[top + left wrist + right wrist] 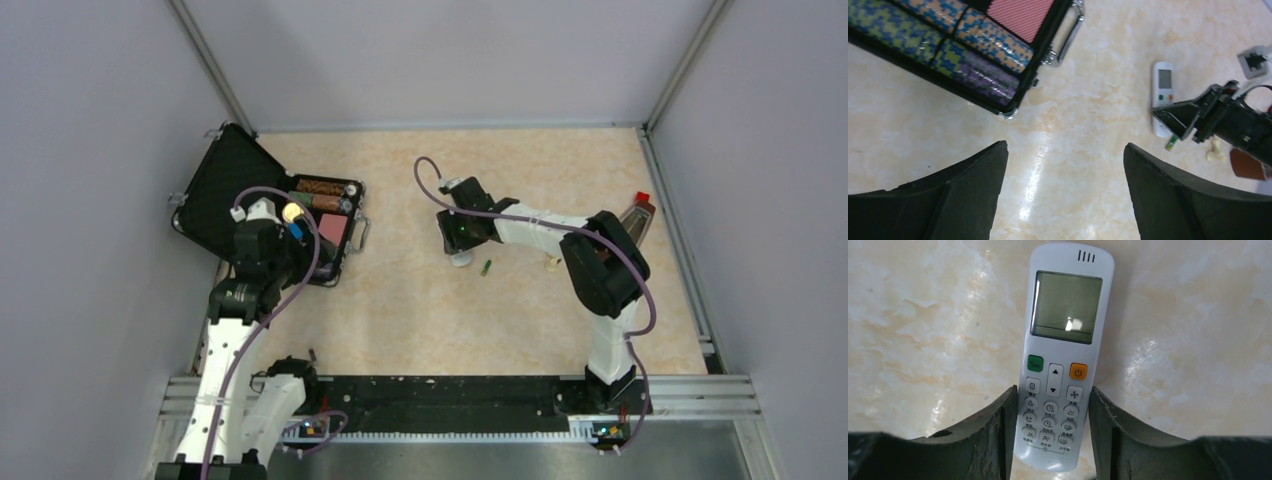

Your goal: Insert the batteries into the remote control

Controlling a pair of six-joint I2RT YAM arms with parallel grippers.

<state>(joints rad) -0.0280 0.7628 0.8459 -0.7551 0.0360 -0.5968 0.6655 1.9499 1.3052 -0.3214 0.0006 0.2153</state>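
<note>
We read power sign on orange button (1077, 371) of remote control (1066, 270); up, down arrows on rocker key (1054, 380) left of it; fan sign on small key (1074, 393); green button (1035, 363) mark, lower key captions too small for us.

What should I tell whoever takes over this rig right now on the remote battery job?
Left end effector: open, empty, beside the black case.
Right end effector: closed on the remote control's button end; it lies screen up on the table.
Green battery: loose beside the remote; a second one not visible.
Done: remote gripped. Left: load both batteries.
</note>
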